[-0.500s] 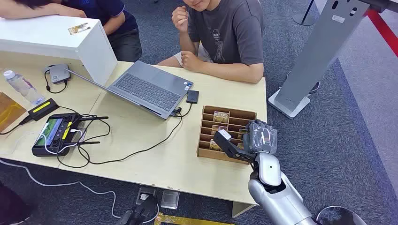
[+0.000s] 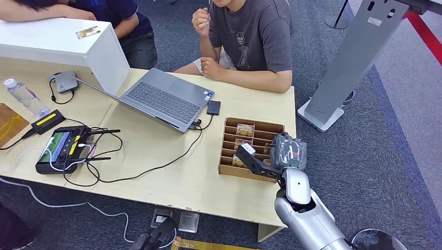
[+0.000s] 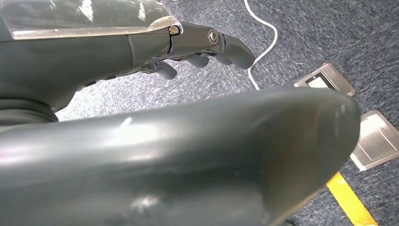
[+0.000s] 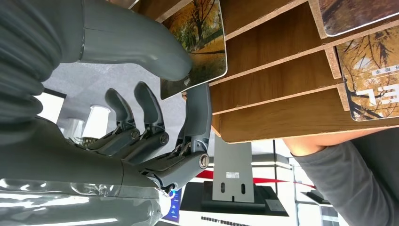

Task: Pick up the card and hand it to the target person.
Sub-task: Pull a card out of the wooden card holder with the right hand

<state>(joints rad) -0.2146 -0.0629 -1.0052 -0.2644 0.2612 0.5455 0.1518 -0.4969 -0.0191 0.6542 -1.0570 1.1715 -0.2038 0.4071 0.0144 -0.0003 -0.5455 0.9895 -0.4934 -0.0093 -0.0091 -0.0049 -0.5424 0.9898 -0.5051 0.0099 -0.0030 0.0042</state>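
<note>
One card (image 4: 197,44) is what you are after, the one with the autumn-tree print standing in a slot of the wooden card rack (image 2: 229,151) at the near right corner of the bench (image 2: 172,177). To do this step well, I'd judge you should draw the card straight out along its slot, parallel to the dividers, so its edges don't catch on the wood, and keep the pinch firm before you swing toward the person in the grey shirt (image 2: 255,36) seated across the bench. Don't twist the wrist until the card is free of the rack. Your right hand (image 2: 276,153) sits over the rack's near slots; in the right wrist view the thick thumb (image 4: 136,40) lies on the card's printed face and one dark finger (image 4: 200,113) backs it from behind, so the hand is pinching the card, while the other fingers curl loosely away from it. Your left hand (image 3: 197,47) hangs over the carpeted floor (image 3: 301,37), fingers slightly bent and apart, holding nothing.
</note>
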